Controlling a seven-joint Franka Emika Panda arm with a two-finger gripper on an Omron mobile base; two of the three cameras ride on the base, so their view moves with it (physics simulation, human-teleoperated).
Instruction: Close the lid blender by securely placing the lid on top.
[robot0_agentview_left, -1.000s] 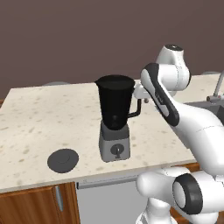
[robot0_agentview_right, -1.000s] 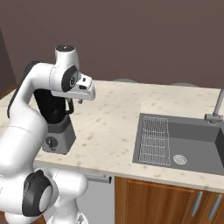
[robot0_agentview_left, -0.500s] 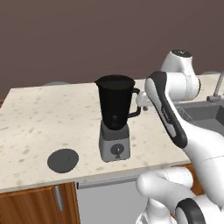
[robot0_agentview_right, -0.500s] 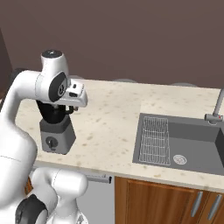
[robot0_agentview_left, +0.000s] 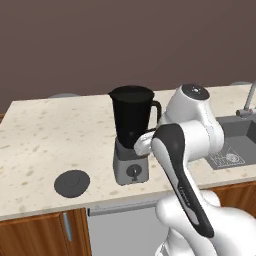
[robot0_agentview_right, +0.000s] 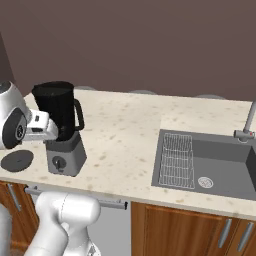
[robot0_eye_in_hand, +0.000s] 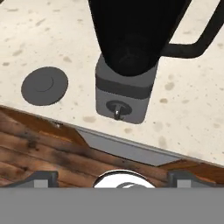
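The arm has swung down and forward over the last second: earlier its wrist stood high to the right of the blender (robot0_agentview_left: 132, 135), and now the hand hangs low in front of the jar, looking down on the grey base and the counter (robot0_agentview_left: 45, 130) edge. In the left base view the forearm crosses in front of the blender's right side. That puts the gripper (robot0_eye_in_hand: 112, 176) nearer the lid (robot0_eye_in_hand: 44, 85), so I judge this as the start of the reach; nothing has been grasped yet.

The lid lies flat on the counter to the left of the blender, near the front edge, apart from the base. The jar's mouth is open, with nothing on top.

The 2 fingertips sit far apart at the bottom of the hand view, spread wide with nothing between them.

Count: 1 blender, 1 lid, 1 sink (robot0_agentview_right: 225, 165) with 1 faucet (robot0_agentview_right: 247, 125), 1 wire rack (robot0_agentview_right: 178, 160) in the basin
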